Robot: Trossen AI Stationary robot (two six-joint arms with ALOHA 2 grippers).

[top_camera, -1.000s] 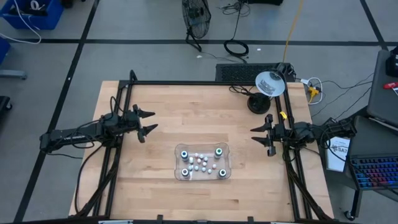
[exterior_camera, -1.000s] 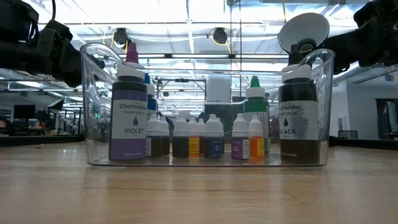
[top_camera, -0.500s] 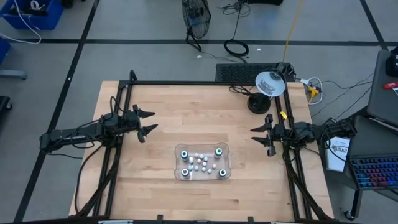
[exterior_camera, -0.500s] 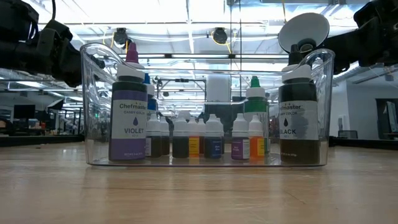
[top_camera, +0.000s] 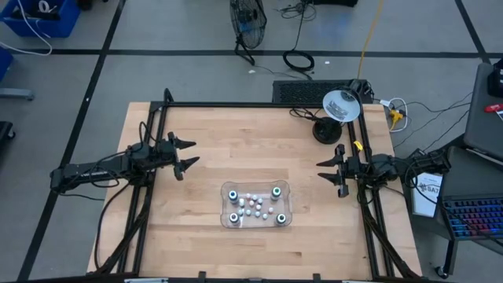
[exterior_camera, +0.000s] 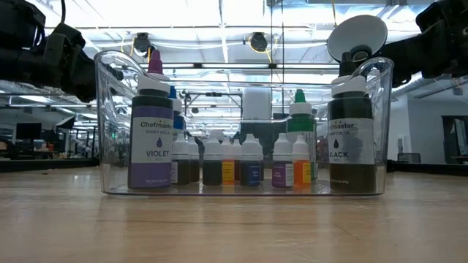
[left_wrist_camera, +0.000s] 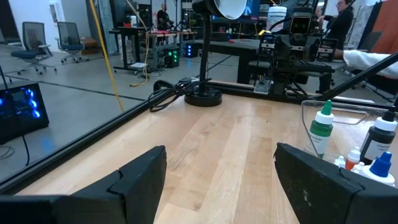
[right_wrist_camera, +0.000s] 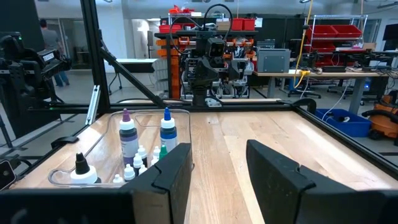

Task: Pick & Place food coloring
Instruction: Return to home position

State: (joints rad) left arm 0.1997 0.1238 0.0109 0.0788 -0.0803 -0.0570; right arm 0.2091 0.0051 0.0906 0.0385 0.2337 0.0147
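Since the food coloring bottles (top_camera: 255, 207) stand inside the clear tray (top_camera: 256, 185) at mid-table, placing appears complete and homing is in hand, with the left gripper (top_camera: 193, 152) and right gripper (top_camera: 320, 170) flanking it well apart, the left fairly wide open, the right only partly open, both empty, needing only retraction.

food coloring (top_camera: 255, 206) in tray (top_camera: 256, 224), table (top_camera: 236, 134) centre-front | left hand (top_camera: 191, 152) left | right hand (top_camera: 320, 170) right | lamp (top_camera: 339, 106) behind

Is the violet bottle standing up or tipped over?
Upright: the violet bottle stands on its base inside the bin, pointed cap up, label reading level. Left gripper and right gripper wait open at the sides.
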